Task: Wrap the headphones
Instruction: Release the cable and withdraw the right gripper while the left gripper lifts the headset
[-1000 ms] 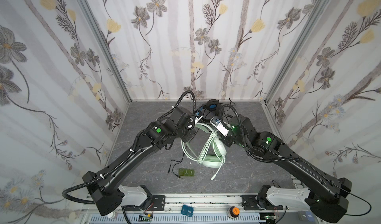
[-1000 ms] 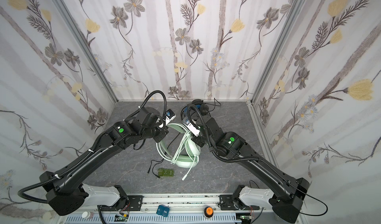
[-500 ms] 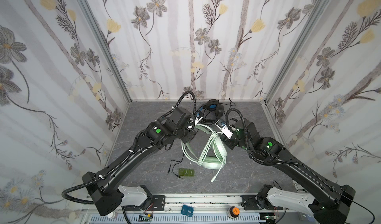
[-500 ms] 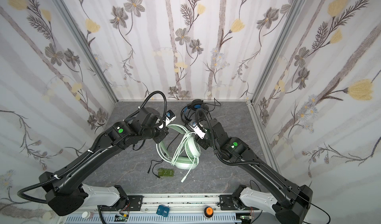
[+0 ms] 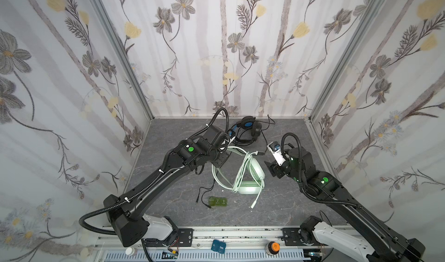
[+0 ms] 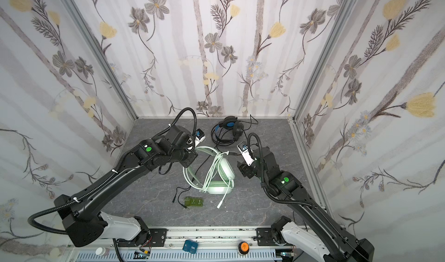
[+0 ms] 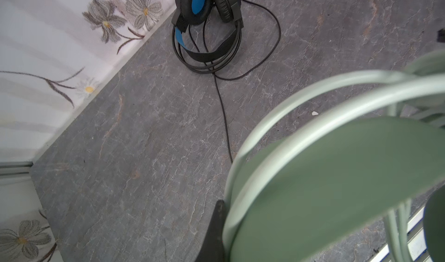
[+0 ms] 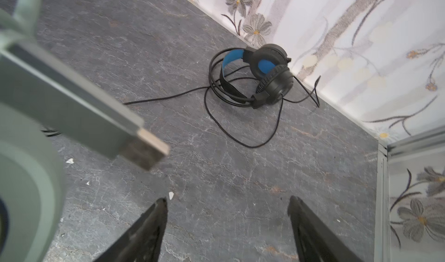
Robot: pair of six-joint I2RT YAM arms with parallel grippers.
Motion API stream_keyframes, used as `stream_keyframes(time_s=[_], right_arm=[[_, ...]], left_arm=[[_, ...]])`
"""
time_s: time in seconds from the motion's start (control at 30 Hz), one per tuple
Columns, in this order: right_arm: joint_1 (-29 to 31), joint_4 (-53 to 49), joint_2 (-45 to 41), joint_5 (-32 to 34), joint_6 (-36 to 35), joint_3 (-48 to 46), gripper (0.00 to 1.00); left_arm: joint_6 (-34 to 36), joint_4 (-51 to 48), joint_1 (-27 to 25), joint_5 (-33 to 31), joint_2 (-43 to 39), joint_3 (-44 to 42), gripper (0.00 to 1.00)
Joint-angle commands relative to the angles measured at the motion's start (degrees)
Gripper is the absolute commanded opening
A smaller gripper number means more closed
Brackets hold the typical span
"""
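We count two headsets. The mint green headset [image 5: 256,174] hangs above mid-table with its white cable [image 5: 240,174] looped over it, and the black headset [image 5: 245,128] lies at the far edge. Three small green blocks [image 5: 218,201] lie in a row, their marks too small to read. The left gripper [image 5: 225,151] pinches the mint headband. The right gripper [image 8: 227,200] stands wide and empty.

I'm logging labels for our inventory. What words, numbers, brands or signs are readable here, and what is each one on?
No text reads clearly.
On the green blocks: pale marks on two of them, perhaps digits, too small to read.
On the blue box by the front rail: pale marks, too small to read.
On the black headset and the mint green headset: no lettering or brand shows.
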Motion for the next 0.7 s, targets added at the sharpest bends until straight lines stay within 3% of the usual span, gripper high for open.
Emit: stream_keyframes(time_s=[0.0, 0.2, 0.47, 0.67], right_arm=[[-0.9, 4.1, -1.9, 3.9, 3.2, -1.8, 0.82], [-1.3, 5.5, -3.6, 6.0, 4.6, -2.7, 0.89], [-1.2, 5.0, -1.7, 4.0, 5.3, 3.1, 0.97], [-1.2, 1.7, 0.5, 2.6, 3.0, 9.0, 1.0]], left_arm=[[-5.8, -0.6, 1.7, 1.4, 1.5, 0.6, 0.0], [-9.1, 0.3, 6.9, 0.5, 4.9, 0.3, 0.0], [-5.0, 9.9, 18.2, 1.6, 14.3, 3.2, 0.0], [-0.8, 14.3, 23.4, 3.5, 24.7, 9.4, 0.0]])
